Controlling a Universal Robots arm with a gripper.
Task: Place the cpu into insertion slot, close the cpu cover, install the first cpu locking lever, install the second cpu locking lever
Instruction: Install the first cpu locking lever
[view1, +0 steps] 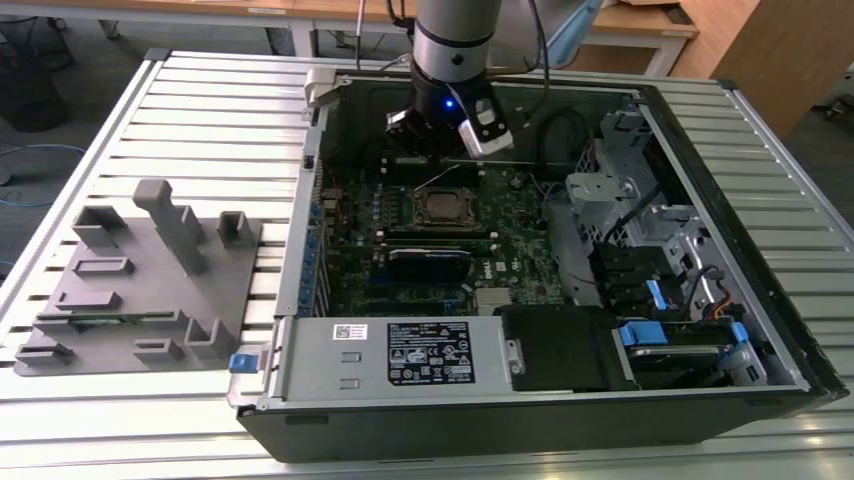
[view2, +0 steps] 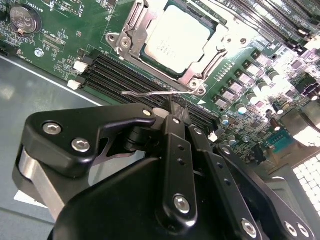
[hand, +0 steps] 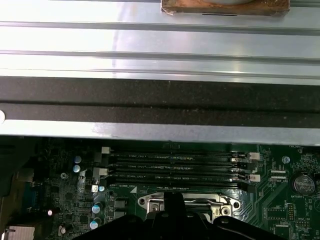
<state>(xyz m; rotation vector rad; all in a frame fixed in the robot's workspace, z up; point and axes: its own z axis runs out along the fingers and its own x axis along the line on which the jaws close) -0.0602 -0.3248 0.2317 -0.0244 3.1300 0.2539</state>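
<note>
The cpu (view2: 176, 36), a dull silver square, lies in the insertion slot (view1: 445, 208) on the green board. The cpu cover (view2: 131, 29), a silvery frame, is down around it. One thin wire locking lever (view2: 145, 93) sticks out beside the socket, raised off the board. My gripper (view2: 172, 106) is shut, its black fingers (view2: 175, 150) pressed together with their tips right at this lever. The wire is not pinched between them. In the exterior view the gripper (view1: 430, 150) hangs inside the case just behind the socket. The first wrist view has the gripper (hand: 172, 197) over the socket's edge.
Long black memory slots (hand: 175, 167) run between the socket and the metal case wall (hand: 160, 100). A coin battery (view2: 25, 19) sits on the board. The power supply (view1: 400, 352) and drive cage (view1: 667, 260) fill the case's near and right sides. A grey fixture (view1: 134, 280) stands outside.
</note>
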